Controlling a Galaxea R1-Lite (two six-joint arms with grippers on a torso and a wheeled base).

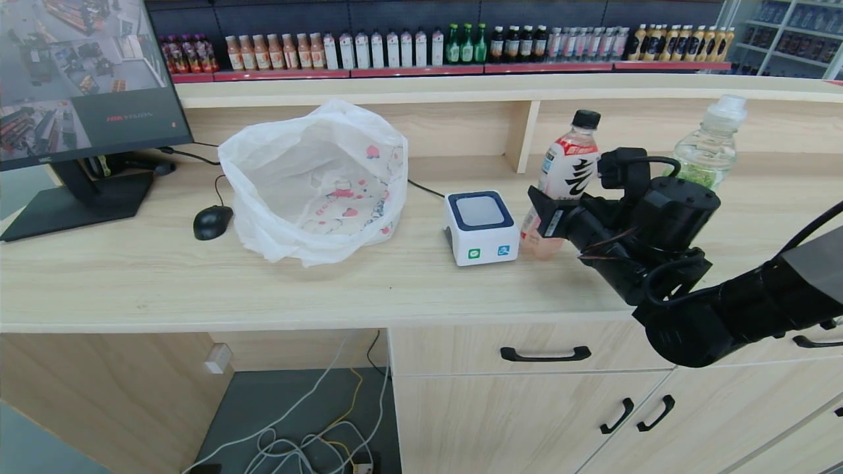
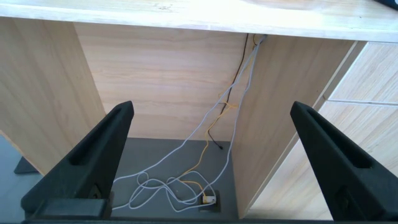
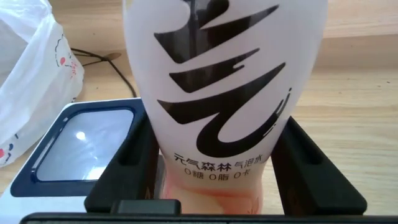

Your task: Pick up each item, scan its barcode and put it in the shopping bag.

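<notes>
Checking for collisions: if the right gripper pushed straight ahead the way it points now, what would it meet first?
The pink bottle, which stands between the jaws of the right gripper; going on would probably shove it along the counter. The scanner lies beside that line.

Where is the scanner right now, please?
In the head view, the scanner stands between the shopping bag on its left and the pink bottle on its right.
</notes>
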